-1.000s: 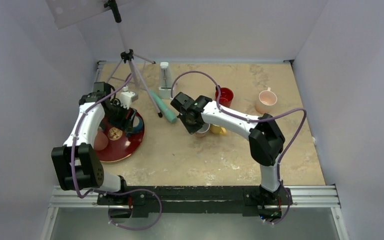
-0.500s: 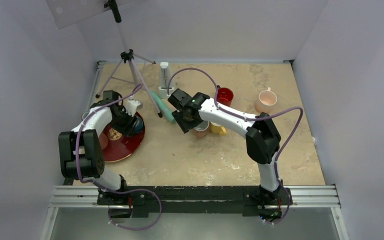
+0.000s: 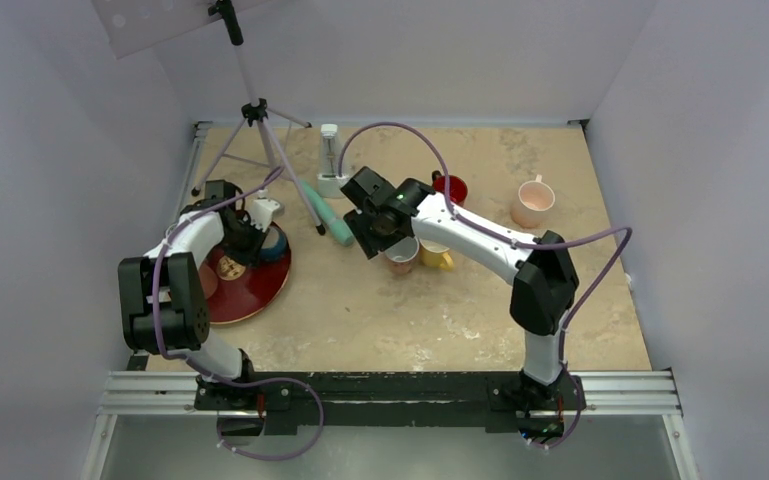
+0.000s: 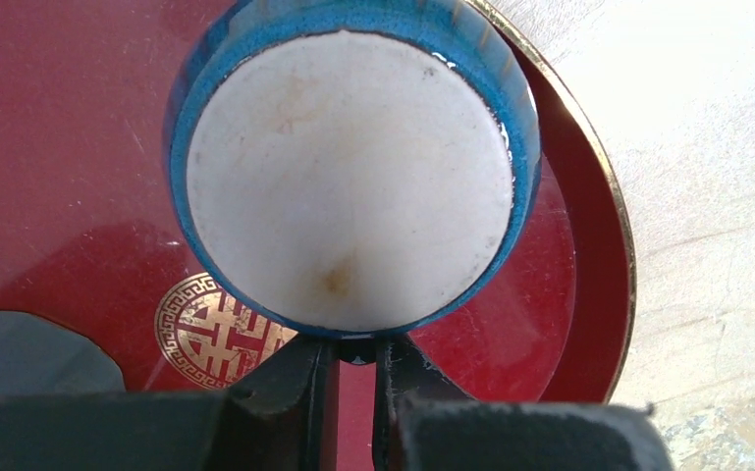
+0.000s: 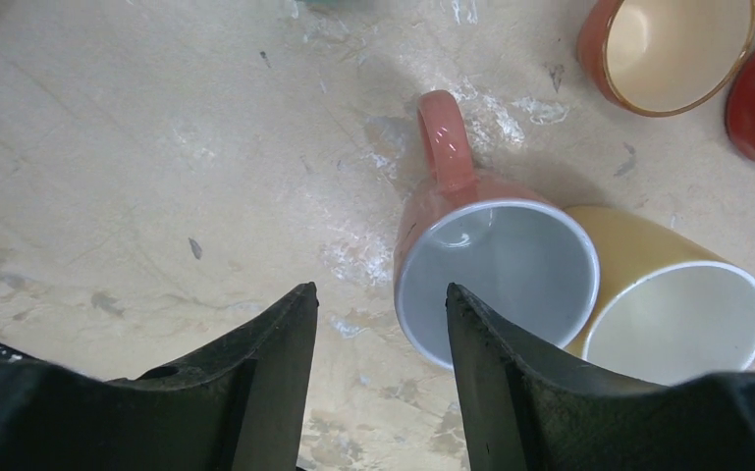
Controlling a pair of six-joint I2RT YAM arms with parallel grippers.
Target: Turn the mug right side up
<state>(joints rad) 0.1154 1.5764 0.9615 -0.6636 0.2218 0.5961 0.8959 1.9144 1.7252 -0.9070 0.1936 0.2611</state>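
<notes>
One blue-glazed mug (image 4: 353,177), base up | left end effector (image 4: 353,355) near-closed, hold unclear | right end effector (image 5: 383,306) wide, empty

text: none readable | sign: gold seal emblem (image 4: 218,329) on red plate (image 4: 59,147)

The blue mug (image 4: 353,177) stands upside down, pale base up, on the red plate (image 4: 59,147).

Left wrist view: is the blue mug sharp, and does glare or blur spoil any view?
Left wrist: the blue mug is sharp, the left gripper soft and dark, with a faint sheen on the red plate. Right wrist: the pink mug is crisp with a small highlight inside; the right gripper blurs in the foreground. Top external: even light, soft shadows on the table.
</notes>
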